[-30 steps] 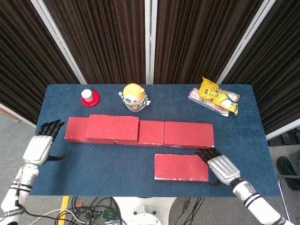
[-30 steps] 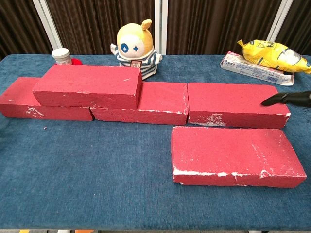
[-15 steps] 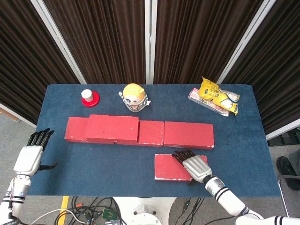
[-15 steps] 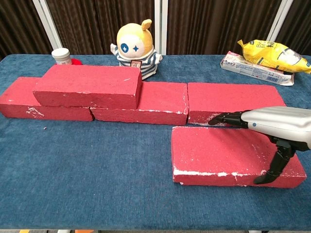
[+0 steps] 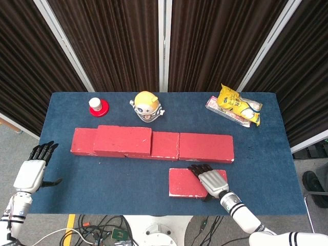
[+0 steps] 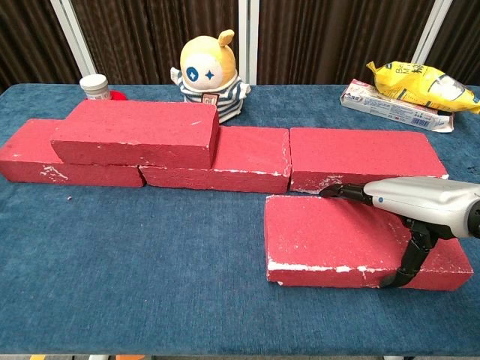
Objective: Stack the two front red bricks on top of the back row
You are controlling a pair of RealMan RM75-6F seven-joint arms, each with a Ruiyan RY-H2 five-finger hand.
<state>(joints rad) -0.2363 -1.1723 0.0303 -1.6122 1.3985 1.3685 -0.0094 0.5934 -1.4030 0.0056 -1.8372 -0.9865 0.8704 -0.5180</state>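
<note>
Three red bricks form the back row. A further red brick lies stacked on the row's left part. One front red brick lies flat on the blue table, right of centre. My right hand lies across this brick's right half. Its fingers reach the far edge and the thumb is at the near face, not gripping it. My left hand hangs open over the table's left edge, holding nothing. It shows only in the head view.
A yellow-headed toy figure and a small white jar on a red lid stand behind the row. A yellow snack bag on a flat packet lies at the back right.
My right hand swung in from the brick's right end and settled over its top, then shifted slightly left. My left hand drew back at the table's left edge.
</note>
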